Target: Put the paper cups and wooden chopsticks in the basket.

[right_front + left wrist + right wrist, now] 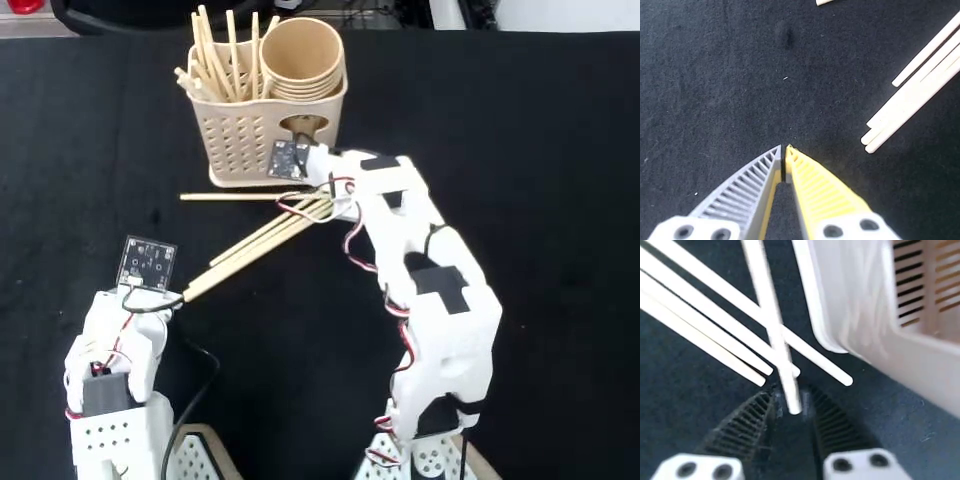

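A black table (560,150) carries the basket (240,140) just beyond the right gripper (790,400). The high view shows paper cups (300,55) and upright chopsticks (215,60) inside it, while the right wrist view shows its wall, blurred and cut off. The right arm stretches forward, fingers narrowly parted around one loose chopstick (771,320), contact unclear. The left gripper (785,150), folded back, is closed and empty, with a loose bundle (920,90) ahead.

Far ends of the chopsticks (915,95) and most of the basket (865,305), past wrist-view edges.
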